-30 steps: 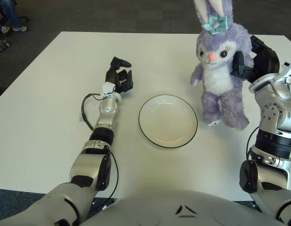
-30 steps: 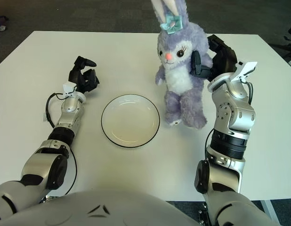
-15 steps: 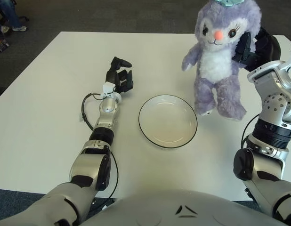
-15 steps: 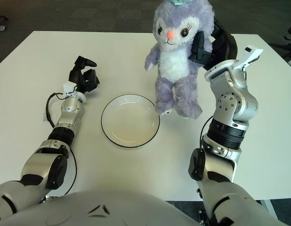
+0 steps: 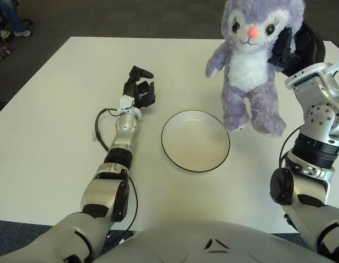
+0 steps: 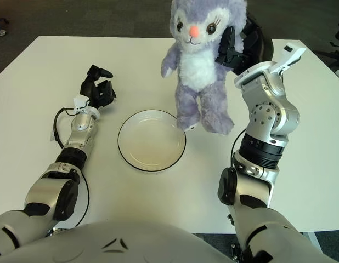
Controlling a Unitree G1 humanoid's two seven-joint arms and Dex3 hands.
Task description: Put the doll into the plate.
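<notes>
Upright purple doll (image 5: 250,66) just right of empty white plate (image 5: 195,141).

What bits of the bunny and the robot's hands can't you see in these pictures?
- Doll: its ears are cut off by the top edge in both eye views.
- Right hand: it holds the doll from behind, so the doll's body hides most of its fingers.
- Doll's feet: whether they touch the table or the plate rim cannot be told.
- Left hand, left of the plate: its palm faces right.
</notes>
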